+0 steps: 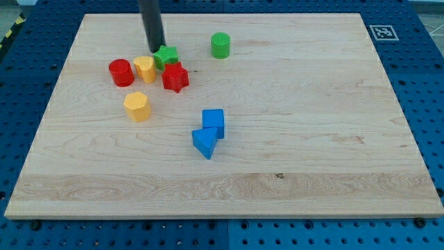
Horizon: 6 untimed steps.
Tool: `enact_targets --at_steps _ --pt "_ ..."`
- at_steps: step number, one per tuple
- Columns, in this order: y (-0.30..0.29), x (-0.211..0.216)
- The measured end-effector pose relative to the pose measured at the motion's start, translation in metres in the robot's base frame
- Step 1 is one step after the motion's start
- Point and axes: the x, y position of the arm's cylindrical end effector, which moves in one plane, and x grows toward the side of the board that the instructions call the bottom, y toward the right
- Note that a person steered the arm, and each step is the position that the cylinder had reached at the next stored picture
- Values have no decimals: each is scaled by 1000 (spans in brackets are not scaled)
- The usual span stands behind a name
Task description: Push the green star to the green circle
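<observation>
The green star (pixel 166 56) lies near the view's top left, touching the red star (pixel 175 77) below it and close to a yellow block (pixel 145 69) on its left. The green circle (pixel 220 45) stands apart to the star's right and slightly higher. My tip (pixel 156 50) is the lower end of the dark rod; it sits at the green star's upper left edge, touching or nearly touching it.
A red cylinder (pixel 121 72) sits left of the yellow block. A second yellow block (pixel 137 106) lies below them. A blue cube (pixel 214 122) and a blue triangle (pixel 205 142) sit together near the middle. The wooden board (pixel 312 139) ends at blue pegboard.
</observation>
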Motion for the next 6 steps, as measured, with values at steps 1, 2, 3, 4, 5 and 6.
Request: enact_targets --at_steps 1,2,3,4,5,6 --pt "-4 23" --pt "14 35" --pt "44 33" --pt "60 31" --pt "61 23" --pt "64 4"
